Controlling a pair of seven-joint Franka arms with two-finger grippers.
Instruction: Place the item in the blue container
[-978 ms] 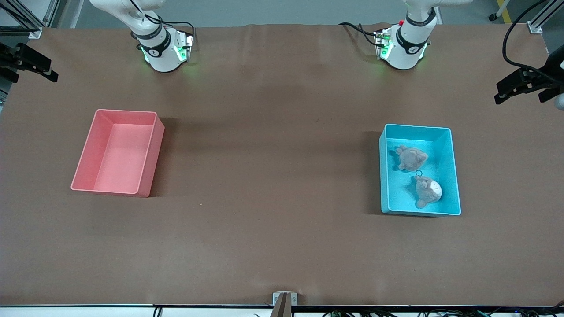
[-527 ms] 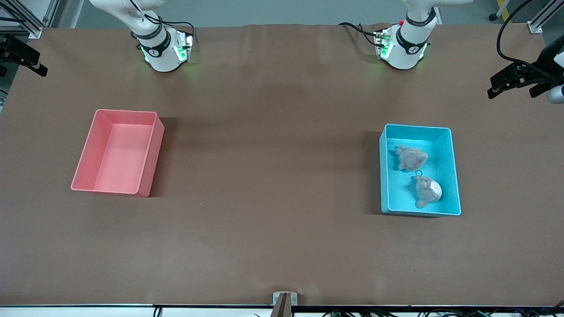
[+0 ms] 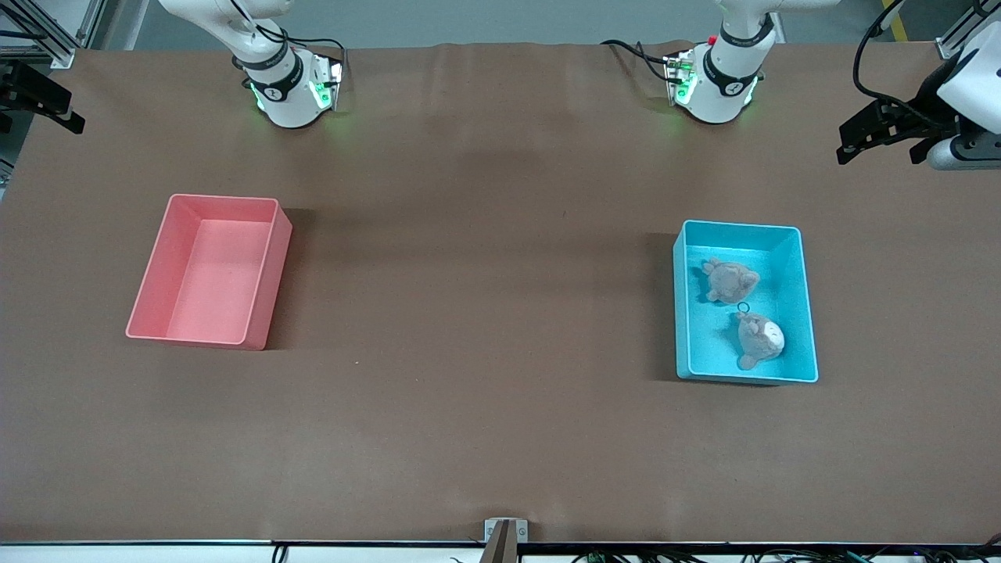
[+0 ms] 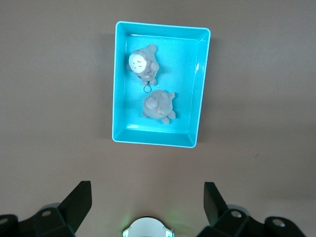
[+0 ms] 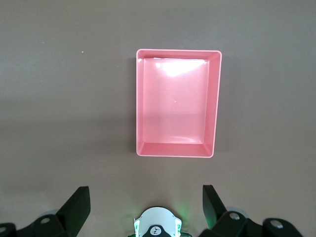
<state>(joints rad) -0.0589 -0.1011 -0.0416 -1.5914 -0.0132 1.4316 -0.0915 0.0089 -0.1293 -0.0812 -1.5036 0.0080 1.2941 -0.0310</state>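
The blue container [image 3: 796, 234] stands toward the left arm's end of the table. Two grey plush toys lie in it, one with a white face [image 3: 760, 338] and one face down [image 3: 729, 281]. The left wrist view shows the same container [image 4: 202, 74] and both toys, the white-faced one [image 4: 143, 64] and the other [image 4: 159, 106]. My left gripper [image 3: 880, 133] hangs high over the left arm's end of the table, open and empty [image 4: 147, 201]. My right gripper [image 3: 39, 98] is high over the right arm's end, open and empty [image 5: 144, 202].
A pink-red bin [image 3: 274, 258] of the same shape sits toward the right arm's end, with nothing in it [image 5: 215, 98]. Both arm bases [image 3: 291, 94] [image 3: 715, 86] stand along the table's edge farthest from the front camera. A small bracket [image 3: 504, 532] sits at the nearest edge.
The left gripper has drifted in over the table from its end. The right gripper shifted slightly outward at first, then held still. The bins and toys have not moved.
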